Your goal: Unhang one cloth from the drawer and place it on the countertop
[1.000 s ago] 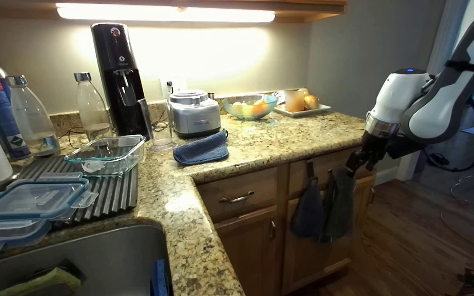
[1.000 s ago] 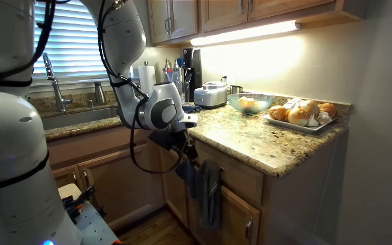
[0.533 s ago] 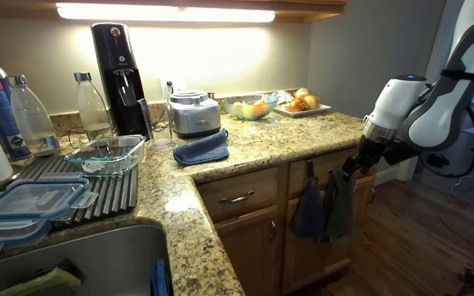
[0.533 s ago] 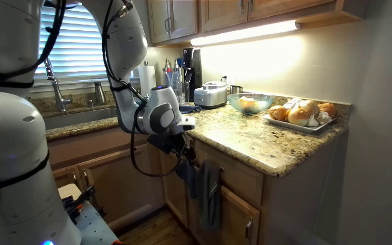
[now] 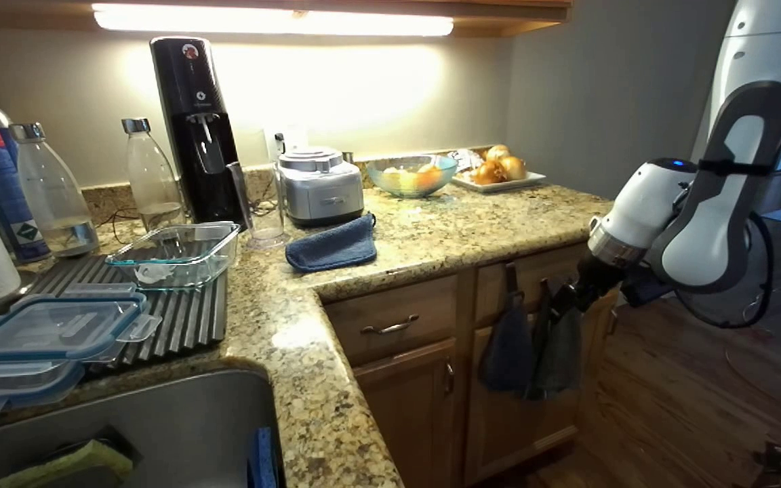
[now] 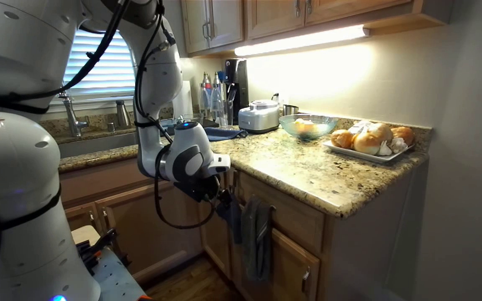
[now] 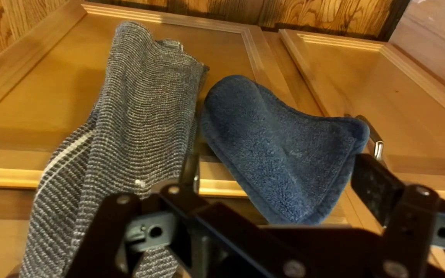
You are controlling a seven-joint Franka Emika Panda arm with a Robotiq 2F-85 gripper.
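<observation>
The cloth, dark slate-blue, hangs from the drawer (image 5: 528, 279) in an exterior view (image 5: 507, 352). In the other views it shows partly behind my gripper (image 6: 232, 219) and as a broad blue flap (image 7: 280, 150). My gripper (image 7: 282, 179) is open, its fingers (image 7: 375, 189) wide apart on either side of the cloth's lower part in the wrist view. Contact cannot be told. In both exterior views the gripper (image 5: 558, 306) (image 6: 224, 197) is at the height of the hanging cloths. The speckled granite countertop (image 5: 458, 237) (image 6: 303, 171) lies above the drawer.
A greyer-teal cloth (image 5: 562, 356) (image 7: 129, 127) hangs beside the blue one. A folded blue towel (image 5: 333, 247) lies on the countertop near a silver appliance (image 5: 323, 190). A glass bowl (image 6: 308, 127) and a plate of onions (image 6: 368, 142) stand farther along. Cabinet handles (image 5: 390, 327) protrude below.
My gripper has moved down and somewhat left in both exterior views, from above the hanging cloths to in front of them. The arm has bent lower. The cloths hang as before.
</observation>
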